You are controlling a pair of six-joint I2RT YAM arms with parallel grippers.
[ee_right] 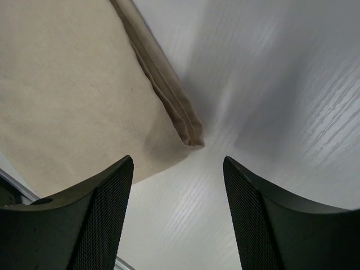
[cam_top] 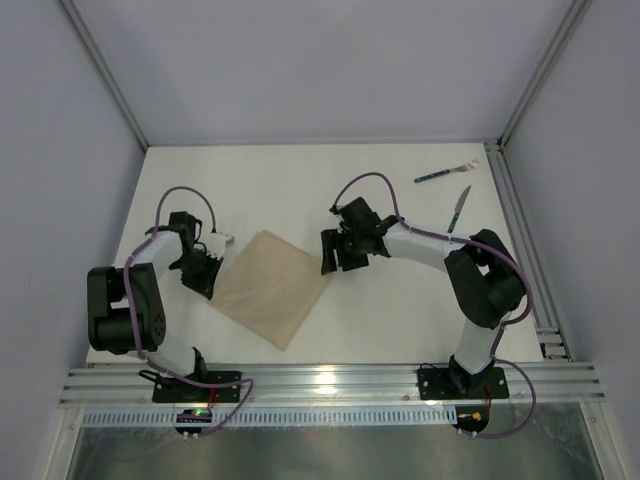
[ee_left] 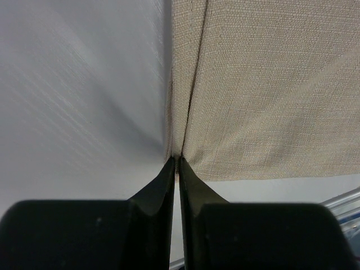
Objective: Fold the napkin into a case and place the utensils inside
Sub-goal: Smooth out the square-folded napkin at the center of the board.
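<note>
Your napkin [cam_top: 272,285] lies flat on the desk [cam_top: 300,180], toward 8 o'clock from its centre. It is plain beige-tan weave, folded into a diamond, with layered edges stacked at its 3 o'clock corner. Your left hand [cam_top: 205,272] is closed on the cloth at the napkin's 9 o'clock side, with the fabric pinched between its tips. Your right hand [cam_top: 338,262] stands wide open just beside the 3 o'clock corner, holding nothing. The fork [cam_top: 447,172] and knife [cam_top: 459,208] lie apart near the desk's 2 o'clock corner.

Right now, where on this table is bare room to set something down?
Bare: far table strip beyond the napkin; near patch between napkin and right arm. Crowded: fork, knife far right; left gripper, right gripper flanking napkin.
</note>
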